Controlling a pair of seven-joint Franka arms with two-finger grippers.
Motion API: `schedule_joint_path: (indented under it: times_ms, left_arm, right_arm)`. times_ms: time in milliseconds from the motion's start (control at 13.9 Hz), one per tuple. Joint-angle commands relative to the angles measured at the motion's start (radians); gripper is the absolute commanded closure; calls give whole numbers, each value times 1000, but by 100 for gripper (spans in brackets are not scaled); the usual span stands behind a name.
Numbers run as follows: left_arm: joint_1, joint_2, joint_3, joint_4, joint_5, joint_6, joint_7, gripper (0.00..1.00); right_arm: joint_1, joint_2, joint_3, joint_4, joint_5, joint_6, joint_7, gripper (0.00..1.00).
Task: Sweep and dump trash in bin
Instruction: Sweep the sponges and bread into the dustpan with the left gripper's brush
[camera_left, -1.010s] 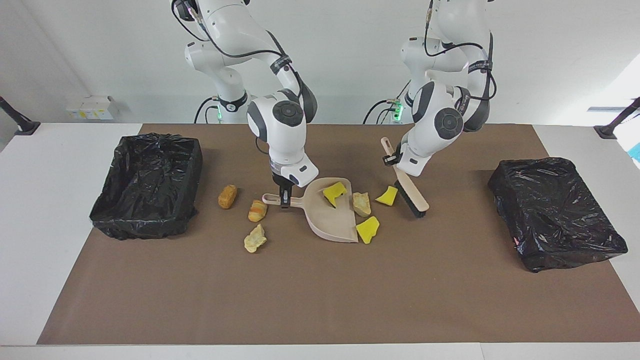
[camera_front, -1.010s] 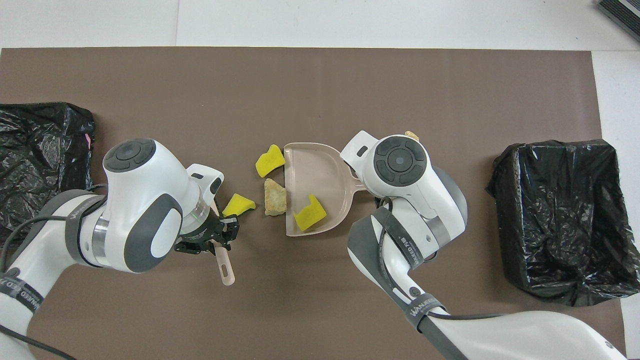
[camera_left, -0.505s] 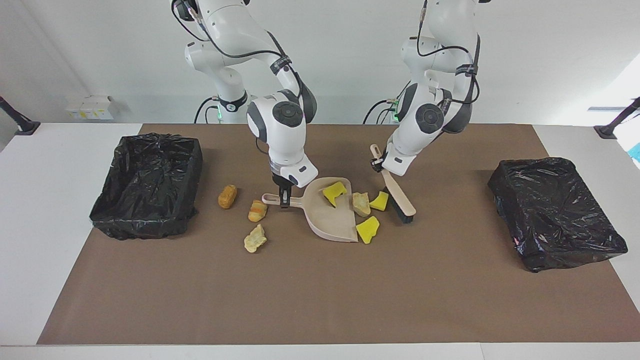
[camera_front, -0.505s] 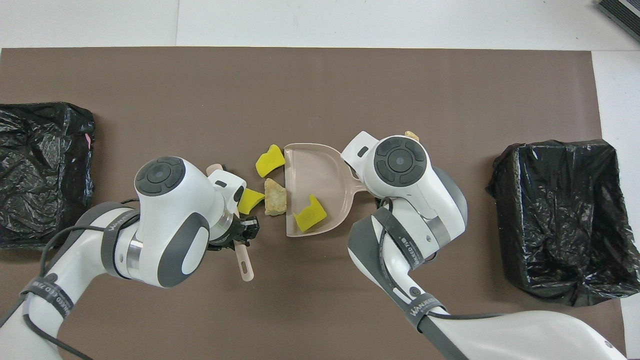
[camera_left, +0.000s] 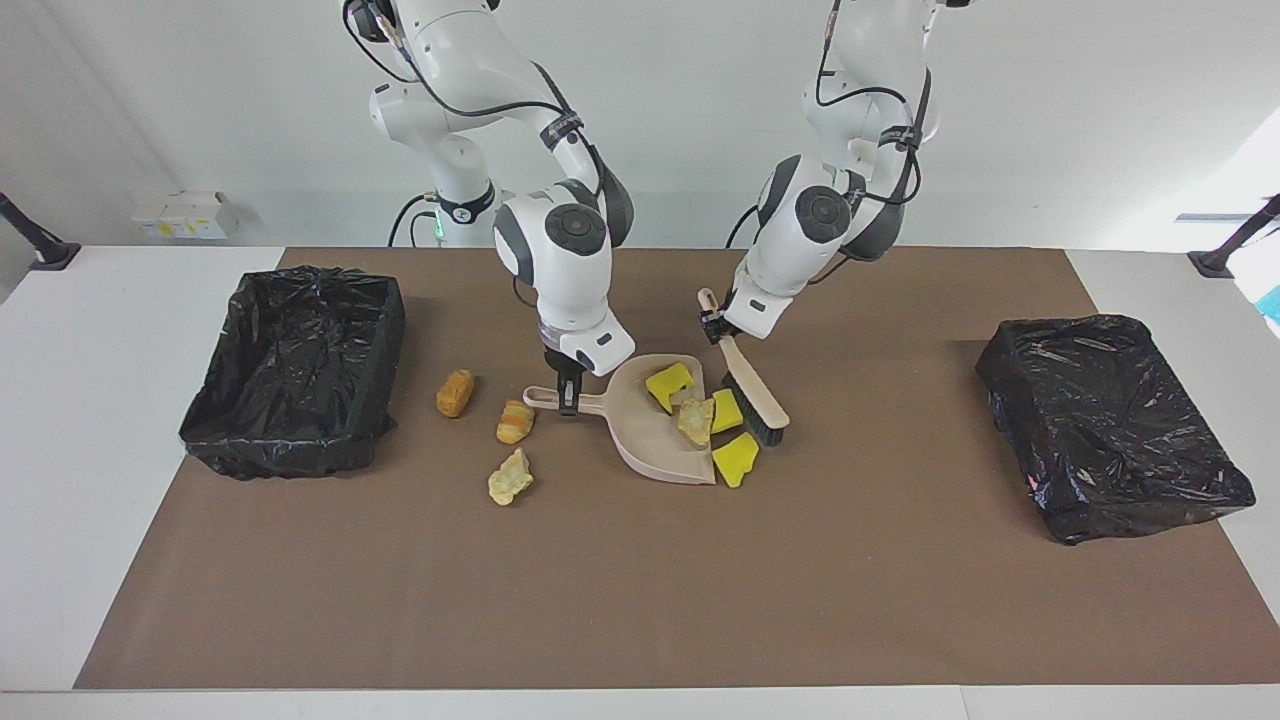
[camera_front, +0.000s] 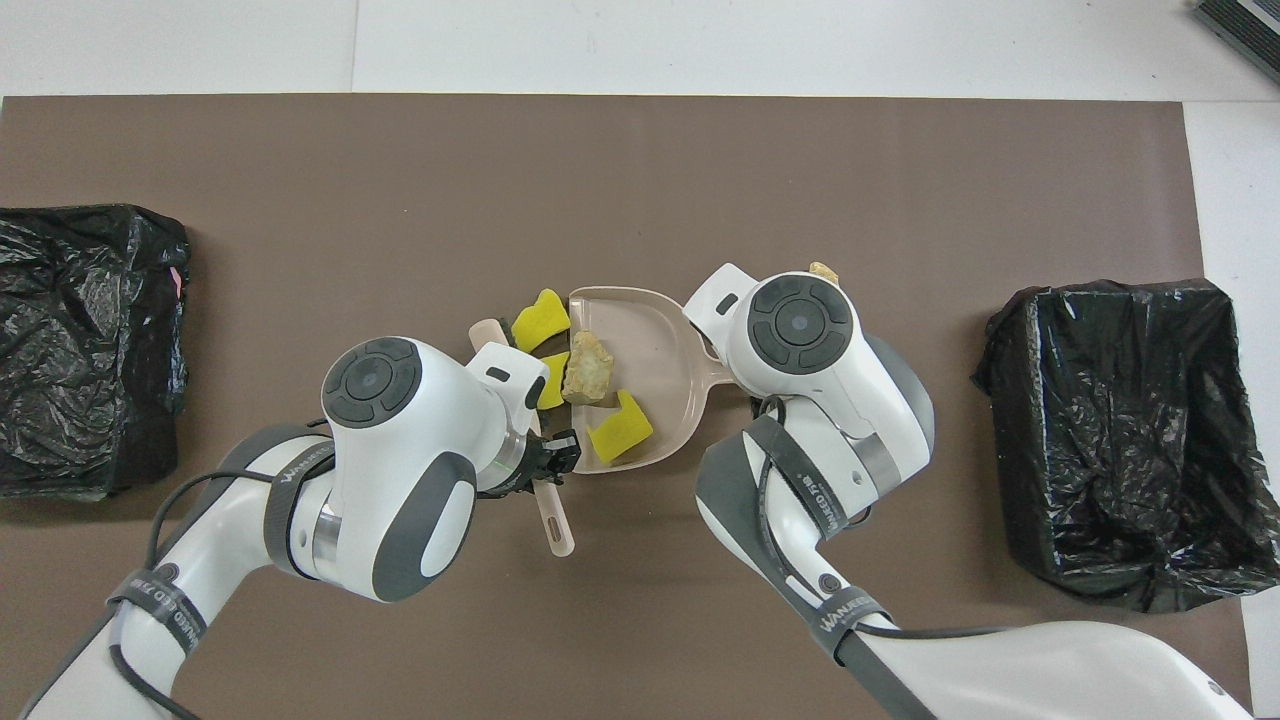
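Bright, even light falls from above, leaving only soft, short shadows under the arms and beside the black bin liners (camera_left: 1110, 420), whose crinkled plastic throws small glints. The brown mat (camera_left: 640, 600) is matte and glare-free, and both views are sharp throughout.

Both arms reached down over the table. The right hand (camera_left: 568, 402) pointed straight down, its fingers shut, wrist vertical above it. The left hand (camera_left: 716, 328) slanted down from a bent wrist, fingers clamped shut.
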Motion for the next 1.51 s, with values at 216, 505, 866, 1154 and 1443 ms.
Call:
schedule_joint_path:
  times_ms: [216,505,866,1154,1443]
  left_arm:
    - [40,-22,21,204,-17,-253,-18,100]
    - [71,-53,42,221,91,-286,84,100]
    - [183,65,44,226,234,-335,534,100]
    - [139,111,38,215,244,-321,564,100]
    - [67,123,36,180,230,-312,551,100]
  right_arm:
    - [-7,-12,9,-29,-17,-7,37,100]
    - [-7,-14,9,-30,-17,-8,38,100]
    - [-7,-21,6,-35,-22,-47,37,100]
    - [3,-24,4,-34,-68,-86,44,100]
    - [16,-38,6,-32,-129,-140,96,100]
